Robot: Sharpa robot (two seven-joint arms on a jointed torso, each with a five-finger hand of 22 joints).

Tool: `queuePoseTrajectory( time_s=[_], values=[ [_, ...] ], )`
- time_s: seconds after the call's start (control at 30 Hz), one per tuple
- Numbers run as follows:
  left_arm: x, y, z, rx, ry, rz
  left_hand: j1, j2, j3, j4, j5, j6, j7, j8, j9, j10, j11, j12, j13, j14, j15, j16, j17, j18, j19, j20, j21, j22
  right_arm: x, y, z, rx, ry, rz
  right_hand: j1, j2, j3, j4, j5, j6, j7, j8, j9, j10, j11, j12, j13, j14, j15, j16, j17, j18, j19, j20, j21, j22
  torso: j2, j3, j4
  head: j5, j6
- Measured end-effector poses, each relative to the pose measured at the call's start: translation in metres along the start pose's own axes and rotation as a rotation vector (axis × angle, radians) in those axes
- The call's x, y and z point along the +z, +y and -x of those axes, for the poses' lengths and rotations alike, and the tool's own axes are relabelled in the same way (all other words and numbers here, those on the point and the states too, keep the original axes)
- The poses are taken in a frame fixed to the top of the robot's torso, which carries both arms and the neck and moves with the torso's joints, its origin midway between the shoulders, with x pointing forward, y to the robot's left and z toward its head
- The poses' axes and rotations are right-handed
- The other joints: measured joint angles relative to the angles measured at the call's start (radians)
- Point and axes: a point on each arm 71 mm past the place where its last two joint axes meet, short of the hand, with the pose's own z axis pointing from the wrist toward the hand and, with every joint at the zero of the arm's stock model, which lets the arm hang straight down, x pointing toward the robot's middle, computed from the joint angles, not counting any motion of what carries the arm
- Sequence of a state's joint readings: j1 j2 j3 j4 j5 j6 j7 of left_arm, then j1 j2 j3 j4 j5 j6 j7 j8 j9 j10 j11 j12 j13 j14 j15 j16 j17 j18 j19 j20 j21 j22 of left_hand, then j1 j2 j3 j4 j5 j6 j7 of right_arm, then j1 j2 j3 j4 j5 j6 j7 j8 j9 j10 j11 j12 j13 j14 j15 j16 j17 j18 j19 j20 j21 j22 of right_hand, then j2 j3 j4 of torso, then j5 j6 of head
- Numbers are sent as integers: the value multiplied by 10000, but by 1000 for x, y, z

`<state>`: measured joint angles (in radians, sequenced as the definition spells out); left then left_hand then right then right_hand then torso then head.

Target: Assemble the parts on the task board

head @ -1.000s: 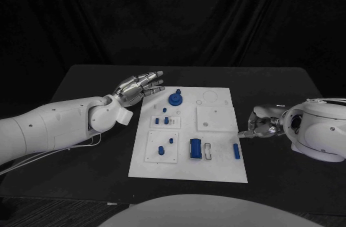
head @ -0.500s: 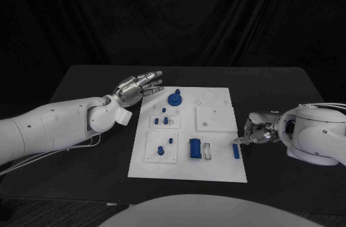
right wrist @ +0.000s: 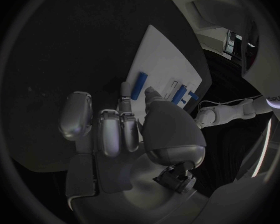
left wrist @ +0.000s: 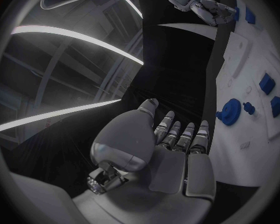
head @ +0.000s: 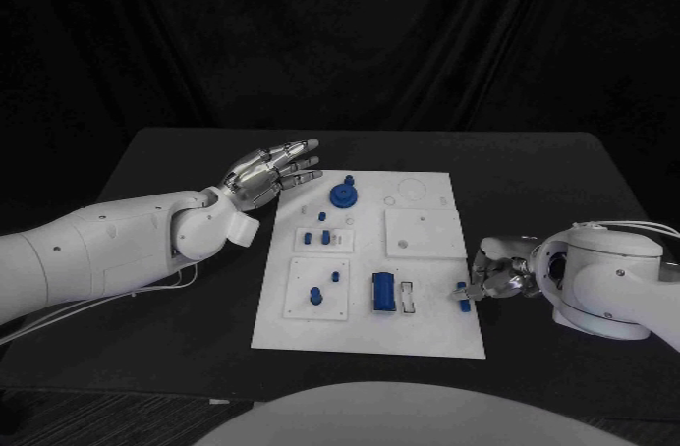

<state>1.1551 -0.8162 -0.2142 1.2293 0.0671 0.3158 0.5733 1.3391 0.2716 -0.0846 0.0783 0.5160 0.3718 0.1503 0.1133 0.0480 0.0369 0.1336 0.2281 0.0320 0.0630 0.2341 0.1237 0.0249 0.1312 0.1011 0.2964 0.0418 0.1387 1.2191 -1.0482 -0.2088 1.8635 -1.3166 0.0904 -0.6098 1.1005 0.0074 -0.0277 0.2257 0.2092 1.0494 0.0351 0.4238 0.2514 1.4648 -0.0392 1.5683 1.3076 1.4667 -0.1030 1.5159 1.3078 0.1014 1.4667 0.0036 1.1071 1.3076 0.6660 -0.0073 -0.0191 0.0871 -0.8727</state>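
The white task board [head: 425,330] lies in the middle of the black table. Near its right edge lies a slim blue bar [head: 464,303]. My right hand [head: 500,274] is above that edge, fingertips curled in over the bar's far end. In the right wrist view the thumb [right wrist: 150,91] and a fingertip [right wrist: 124,87] flank the near end of the bar [right wrist: 140,84], which lies flat on the board [right wrist: 168,50]; a grip is unclear. My left hand [head: 271,175] hovers with its fingers spread, holding nothing, beside the board's far left corner.
On the board are a round blue knob [head: 345,193], a blue block [head: 384,292] next to a narrow slot, and small blue pieces [head: 324,238] in square plates at left. The left wrist view shows the knob [left wrist: 229,112] beyond my left hand [left wrist: 171,149].
My right hand has moved along the board's right edge toward me and brought its fingertips over the blue bar. The left arm has not moved.
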Motion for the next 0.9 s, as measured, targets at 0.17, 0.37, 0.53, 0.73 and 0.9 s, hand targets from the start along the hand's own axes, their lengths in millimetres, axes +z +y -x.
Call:
queuePoseTrajectory(
  time_s=[0.17, 0.37, 0.53, 0.73, 0.9],
  values=[
    [0, 0, 0, -4, 5, 0, 0, 0, 12, -12, 0, 0, 0, 0, 0, 0, 0, -1, 0, 0, 0, 0, 0, 0, 0, 0, 0, 0, 3, 2, -4, 105, 3, 24, 400, -8, 99, -352, 359, 56, 39, -175, 149, 0, 0, 0, 0, -15, 14, 0, -1, -1, -42, 42, -161, 0, -1, -1, -4, 12, 0],
    [0, 0, 0, -6, 11, 0, 0, 0, 12, -12, 0, 0, 0, 0, -1, 0, 0, -1, 0, 0, 0, 0, 0, 0, 0, 0, 0, 0, 6, 5, -6, 170, -43, 107, 994, -32, 338, -857, 1092, 167, 24, -267, 290, 0, 0, 0, -1, -15, 14, -56, -1, 0, -72, 72, -358, -1, -7, -3, 2, -1, 0],
    [0, 0, 0, -5, 9, 0, 0, 0, 12, -12, 0, 0, 0, 0, -1, 0, 0, -1, -1, 0, 0, 0, -1, 1, 0, 0, 0, 0, 7, 9, -7, 195, -61, 201, 1675, -83, 747, -1431, 1658, -3, 195, -268, 1167, 7, 80, 0, -1, -17, 53, -138, -1, 1, -112, 112, -583, -1, -8, -1, 3, 27, 0],
    [0, 0, 0, 0, 0, 1, 0, 0, 12, -12, 0, 0, 0, 0, -1, 0, -1, -3, -1, 0, 0, 0, -1, 0, 0, 0, 0, 0, 8, 9, -7, 242, -88, 259, 1786, -154, 1050, -1127, 2825, -21, 300, -270, 1690, 18, 271, 0, -2, -3, 216, -137, -1, 1, -197, 197, -694, -1, -6, 5, 5, 50, 0],
    [0, 0, 0, 2, -3, 4, 0, 0, 12, -12, 0, 0, 0, 0, -2, 0, -1, -5, -2, 0, 0, 0, -1, 0, 0, 0, 0, 0, 8, 8, -8, 298, -134, 259, 1232, -401, 1767, -1084, 3238, 68, 395, -272, 1750, 21, 341, -1, -2, 0, 283, -137, -2, 1, -195, 270, -694, -1, 1, 9, 3, 64, 0]
  ],
)
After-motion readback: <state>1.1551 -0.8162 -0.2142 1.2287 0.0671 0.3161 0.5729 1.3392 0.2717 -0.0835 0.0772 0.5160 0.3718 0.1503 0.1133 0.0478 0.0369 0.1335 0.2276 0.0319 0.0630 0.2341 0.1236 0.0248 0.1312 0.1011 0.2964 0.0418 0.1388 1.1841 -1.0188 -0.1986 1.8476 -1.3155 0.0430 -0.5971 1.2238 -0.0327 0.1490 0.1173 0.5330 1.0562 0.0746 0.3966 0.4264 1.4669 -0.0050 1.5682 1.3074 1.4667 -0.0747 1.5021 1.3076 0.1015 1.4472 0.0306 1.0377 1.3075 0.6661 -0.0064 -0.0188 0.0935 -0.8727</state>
